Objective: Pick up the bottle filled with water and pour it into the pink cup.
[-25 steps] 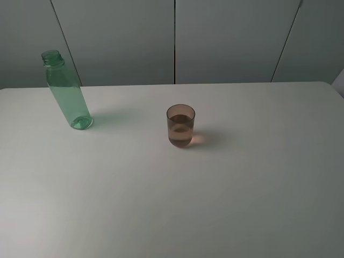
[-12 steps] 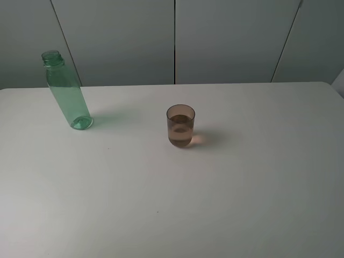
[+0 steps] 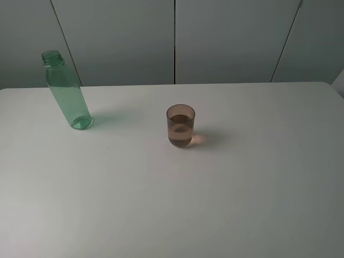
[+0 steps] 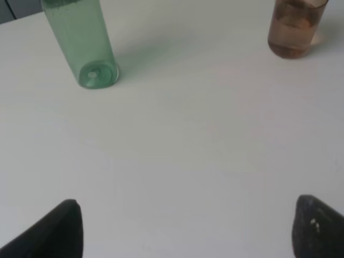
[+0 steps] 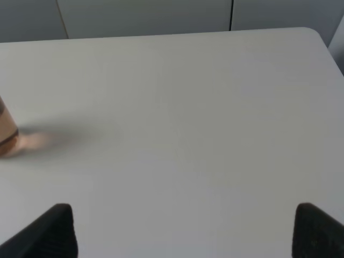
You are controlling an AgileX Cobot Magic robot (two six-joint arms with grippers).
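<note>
The green transparent bottle [image 3: 65, 91] stands upright and capless at the back left of the white table [image 3: 172, 204]. The pink cup [image 3: 180, 125] stands near the table's middle with liquid in its lower part. Neither gripper shows in the exterior high view. In the left wrist view the left gripper [image 4: 188, 231] is open, its dark fingertips [image 4: 59, 228] wide apart, well short of the bottle [image 4: 80, 43] and the cup [image 4: 293, 29]. The right gripper [image 5: 185, 231] is open too, over bare table, with only the cup's edge [image 5: 6, 131] at the frame border.
Grey wall panels [image 3: 172, 40] rise behind the table's far edge. The table's rounded far right corner [image 5: 314, 33] shows in the right wrist view. Nothing else stands on the table top.
</note>
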